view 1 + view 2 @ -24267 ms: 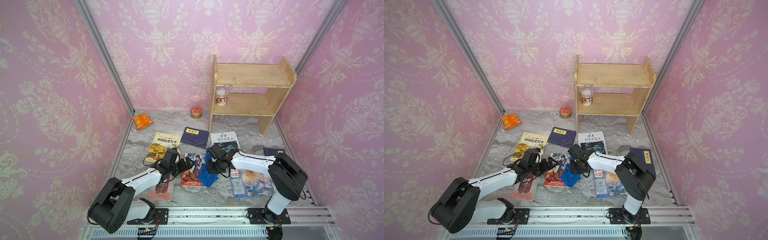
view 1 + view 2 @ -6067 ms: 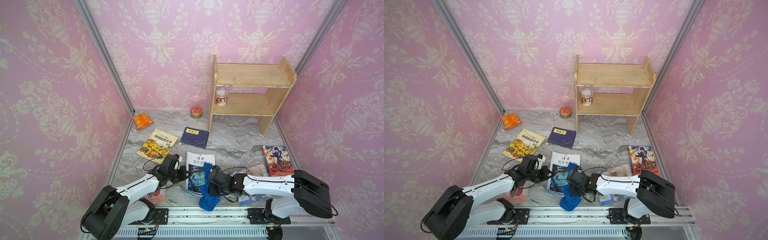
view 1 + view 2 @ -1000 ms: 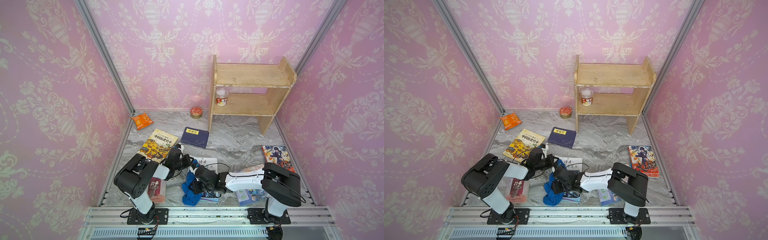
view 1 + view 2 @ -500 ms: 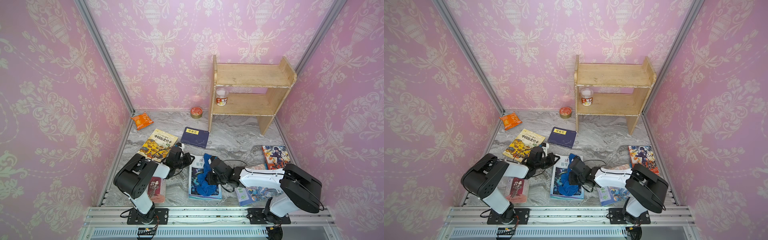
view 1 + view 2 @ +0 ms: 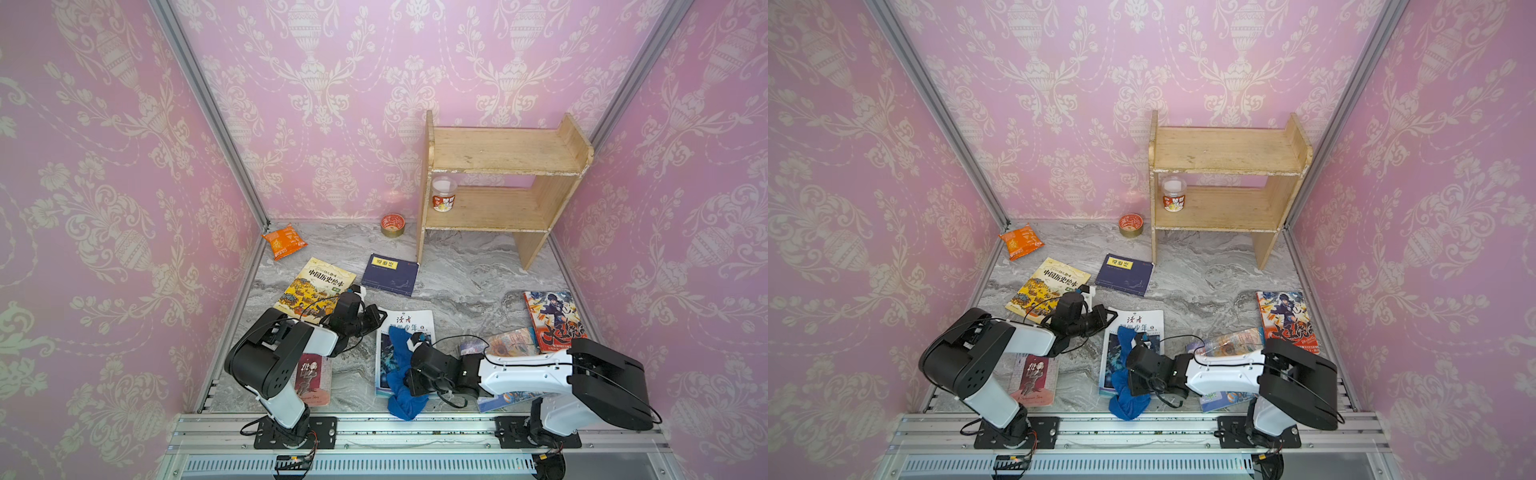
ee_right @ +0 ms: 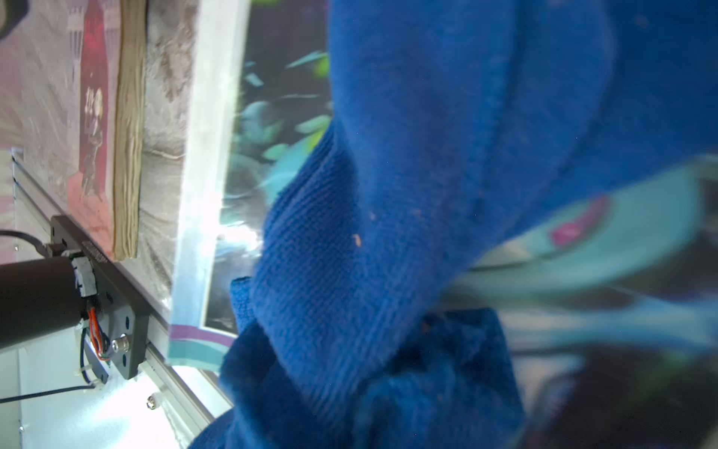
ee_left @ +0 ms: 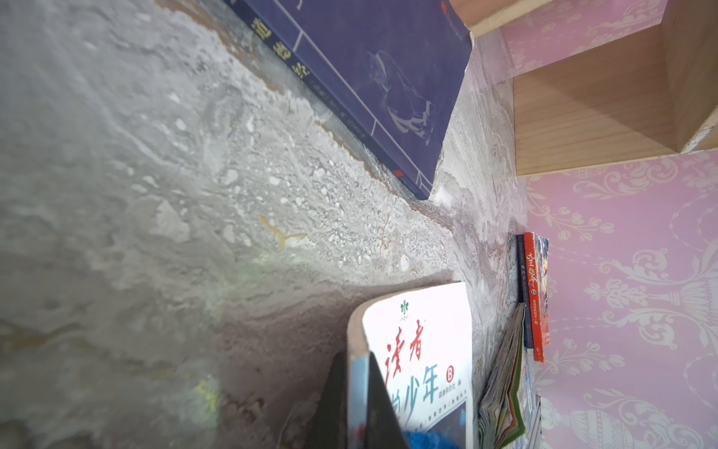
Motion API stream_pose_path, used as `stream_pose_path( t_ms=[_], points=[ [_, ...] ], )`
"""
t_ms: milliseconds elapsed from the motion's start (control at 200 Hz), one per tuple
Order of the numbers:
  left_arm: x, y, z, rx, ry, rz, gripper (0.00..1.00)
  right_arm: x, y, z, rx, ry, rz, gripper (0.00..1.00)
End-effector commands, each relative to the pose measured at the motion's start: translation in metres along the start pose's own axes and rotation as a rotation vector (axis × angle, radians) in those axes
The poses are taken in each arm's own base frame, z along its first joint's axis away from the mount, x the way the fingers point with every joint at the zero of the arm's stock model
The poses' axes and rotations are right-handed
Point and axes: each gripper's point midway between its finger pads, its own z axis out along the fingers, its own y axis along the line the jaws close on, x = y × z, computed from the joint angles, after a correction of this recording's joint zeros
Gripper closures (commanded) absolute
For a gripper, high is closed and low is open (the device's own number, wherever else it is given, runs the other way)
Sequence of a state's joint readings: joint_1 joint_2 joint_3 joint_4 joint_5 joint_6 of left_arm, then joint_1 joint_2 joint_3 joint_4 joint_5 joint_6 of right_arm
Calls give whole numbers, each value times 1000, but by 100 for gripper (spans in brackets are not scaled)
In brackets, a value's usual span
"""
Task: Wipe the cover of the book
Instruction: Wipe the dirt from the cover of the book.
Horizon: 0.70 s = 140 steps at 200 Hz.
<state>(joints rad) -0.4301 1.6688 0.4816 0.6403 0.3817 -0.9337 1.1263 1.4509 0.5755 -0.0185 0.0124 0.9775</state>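
You will find the book [image 5: 409, 322] flat on the marble table [image 5: 469, 282], its near edge just behind the front rail [image 5: 415, 428], about mid-rail.

Left gripper [image 7: 355, 404]: pressed together on the book's edge at the corner far from the rail, one finger above the cover and one below.

Right gripper [image 5: 409, 374]: pinching the blue cloth [image 5: 405, 401] low over the cover. The cloth spills past the book's rail-side edge to the rail's lip, so you have no margin there.

To one side, a bare strip separates the book from the pink paperback [image 5: 311, 378] by the rail. To the other, a magazine stack [image 5: 511, 340] lies close under the right arm.

Farther from the rail, open marble runs to the wooden shelf [image 5: 498, 208]. The navy book [image 5: 390, 274] and the yellow book [image 5: 316, 284] lie near that far corner.
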Motion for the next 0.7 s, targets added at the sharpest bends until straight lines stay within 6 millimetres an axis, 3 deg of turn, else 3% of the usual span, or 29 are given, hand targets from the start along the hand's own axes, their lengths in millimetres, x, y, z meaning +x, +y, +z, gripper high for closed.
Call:
stream_pose_path(
  t_ms=[0, 100, 205, 490, 566, 696],
  points=[
    [-16, -9, 0, 38, -41, 3, 100, 61, -144, -25, 466, 183, 112, 100],
    [-16, -11, 0, 42, -33, 4, 100, 50, -152, -39, 481, 139, 135, 100],
    [-14, -12, 2, 49, -18, -2, 100, 30, -137, -39, 433, 84, 125, 100],
    [-3, -18, 8, 75, 43, -31, 100, -16, -90, 0, 337, 59, 109, 100],
    [5, -18, 6, 72, 80, -35, 89, -24, -84, 8, 333, 63, 114, 100],
    [26, -16, -1, 65, 164, -65, 63, -29, -91, 16, 333, 77, 169, 100]
  ],
)
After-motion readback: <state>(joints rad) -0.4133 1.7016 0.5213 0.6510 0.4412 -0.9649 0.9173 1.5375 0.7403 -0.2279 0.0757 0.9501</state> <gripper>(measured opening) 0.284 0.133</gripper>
